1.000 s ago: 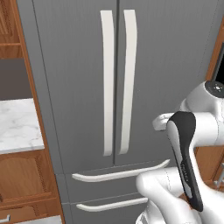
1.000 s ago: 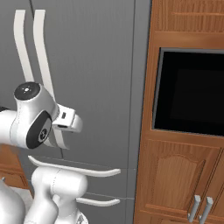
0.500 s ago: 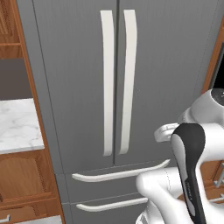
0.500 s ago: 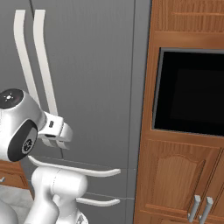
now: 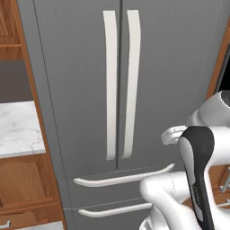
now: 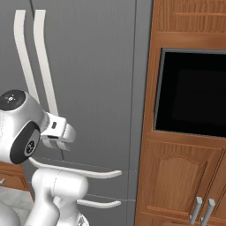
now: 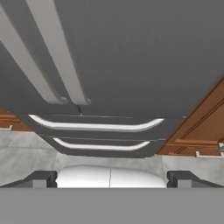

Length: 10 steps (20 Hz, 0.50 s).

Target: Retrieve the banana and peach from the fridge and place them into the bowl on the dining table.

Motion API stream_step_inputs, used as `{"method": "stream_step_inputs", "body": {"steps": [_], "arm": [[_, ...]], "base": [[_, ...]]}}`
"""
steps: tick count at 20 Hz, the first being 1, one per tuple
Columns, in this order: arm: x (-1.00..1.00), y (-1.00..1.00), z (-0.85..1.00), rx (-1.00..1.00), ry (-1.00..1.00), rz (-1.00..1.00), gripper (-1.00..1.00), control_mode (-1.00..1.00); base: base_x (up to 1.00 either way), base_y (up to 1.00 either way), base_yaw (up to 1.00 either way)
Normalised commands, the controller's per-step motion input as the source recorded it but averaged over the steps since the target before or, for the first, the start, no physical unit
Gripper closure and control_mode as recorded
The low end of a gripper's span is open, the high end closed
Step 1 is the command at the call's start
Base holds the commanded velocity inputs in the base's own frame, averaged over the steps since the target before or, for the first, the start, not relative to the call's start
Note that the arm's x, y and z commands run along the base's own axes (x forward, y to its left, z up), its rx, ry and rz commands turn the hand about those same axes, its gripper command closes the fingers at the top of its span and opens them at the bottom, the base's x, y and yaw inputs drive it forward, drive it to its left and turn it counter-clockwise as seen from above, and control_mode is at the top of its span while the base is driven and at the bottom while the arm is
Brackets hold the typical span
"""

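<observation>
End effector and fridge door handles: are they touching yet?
Apart. In the hand view the end effector stands open, its fingertips low in the picture, with grey door showing between them and the fridge's long white handles.

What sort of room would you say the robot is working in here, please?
A home kitchen, most likely: a tall grey French-door fridge with its doors shut, wooden cabinets framing a built-in oven, and a marble counter.

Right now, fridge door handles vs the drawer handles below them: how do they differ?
1. The door handles stand upright; the drawer handles lie horizontal.
2. The door handles sit side by side at the seam between the two doors; the drawer handles are stacked, one per drawer.
3. The door handles look broader and flatter, the drawer handles thinner.

Shared: all white, gently curved, on the closed grey fridge.
</observation>
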Motion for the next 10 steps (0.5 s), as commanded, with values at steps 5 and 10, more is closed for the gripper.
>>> {"method": "stream_step_inputs", "body": {"steps": [5,10], "arm": [[-0.02,-0.01,0.0,0.0,-0.03,0.0,-1.0,-1.0],[0.0,0.0,0.0,0.0,0.0,0.0,-1.0,1.0]], "base": [[0.0,0.0,0.0],[-0.4,0.0,0.0]]}}
